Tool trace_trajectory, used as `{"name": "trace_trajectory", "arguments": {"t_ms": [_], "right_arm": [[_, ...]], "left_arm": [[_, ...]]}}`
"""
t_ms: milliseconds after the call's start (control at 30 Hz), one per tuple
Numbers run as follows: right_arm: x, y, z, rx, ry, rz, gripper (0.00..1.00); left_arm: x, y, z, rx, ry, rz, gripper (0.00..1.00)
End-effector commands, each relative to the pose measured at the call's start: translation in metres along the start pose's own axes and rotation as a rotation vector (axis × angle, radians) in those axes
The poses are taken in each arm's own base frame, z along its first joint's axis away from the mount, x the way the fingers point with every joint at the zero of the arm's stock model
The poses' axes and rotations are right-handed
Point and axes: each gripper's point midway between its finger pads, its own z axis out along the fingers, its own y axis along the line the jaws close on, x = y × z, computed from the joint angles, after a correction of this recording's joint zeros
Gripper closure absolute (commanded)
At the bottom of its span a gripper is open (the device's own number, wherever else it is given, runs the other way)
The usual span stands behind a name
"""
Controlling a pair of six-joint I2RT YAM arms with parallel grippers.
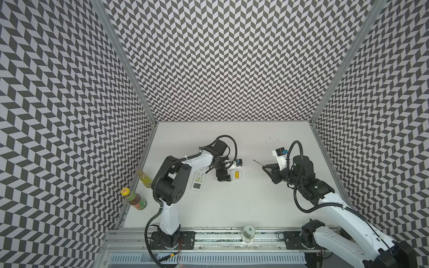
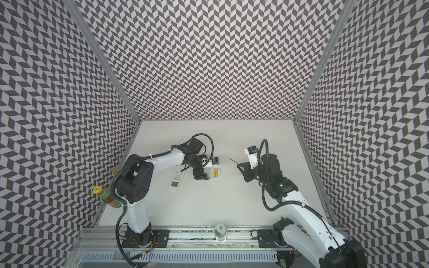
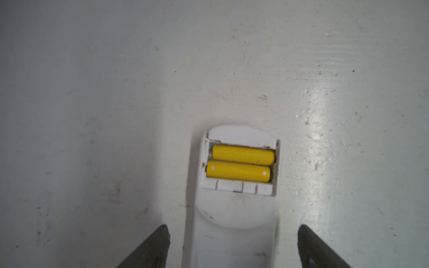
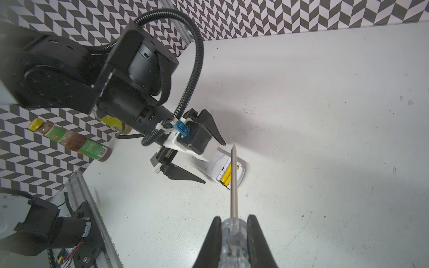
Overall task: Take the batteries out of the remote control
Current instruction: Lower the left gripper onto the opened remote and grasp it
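The left wrist view cuts off the remote (image 3: 234,220) and the fingers (image 3: 148,250) of the left gripper (image 3: 232,226). In both top views that gripper covers most of it. The right wrist view cuts off the screwdriver (image 4: 234,204) handle; in a top view the left arm (image 2: 162,160) hides most of a bottle (image 2: 114,171)

The white surface (image 3: 92,92) is matt and scuffed, with grey scratches and a dull sheen. The two yellow cylindrical batteries (image 3: 241,154) have smooth, glossy skins; the white plastic remote control (image 3: 234,232) around them is smooth satin. The black tapered fingers (image 3: 148,250) look like matt plastic. The clear-handled screwdriver (image 4: 233,239) has a glossy transparent plastic grip and dull grey metal shaft. At the surface's 8 o'clock, the brown sauce bottle (image 1: 135,200) shines.
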Motion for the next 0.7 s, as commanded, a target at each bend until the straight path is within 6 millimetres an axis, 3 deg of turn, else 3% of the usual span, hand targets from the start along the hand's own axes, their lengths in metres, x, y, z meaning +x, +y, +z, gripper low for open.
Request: {"name": "trace_trajectory", "arguments": {"t_ms": [0, 367, 533, 667], "right_arm": [[-0.011, 0.007, 0.002, -0.034, -0.027, -0.039, 0.98], [-0.014, 0.01, -0.003, -0.026, -0.063, -0.066, 0.98], [-0.013, 0.01, -0.003, -0.026, -0.058, -0.079, 0.98], [-0.018, 0.014, -0.006, -0.03, -0.054, -0.107, 1.0]], "left_arm": [[-0.005, -0.003, 0.007, 0.031, -0.01, -0.012, 0.16], [-0.003, -0.02, 0.025, 0.084, 0.015, -0.04, 0.33], [-0.008, -0.026, 0.026, 0.088, 0.013, -0.04, 0.45], [-0.007, -0.029, 0.014, 0.074, 0.024, -0.073, 0.52]]}}
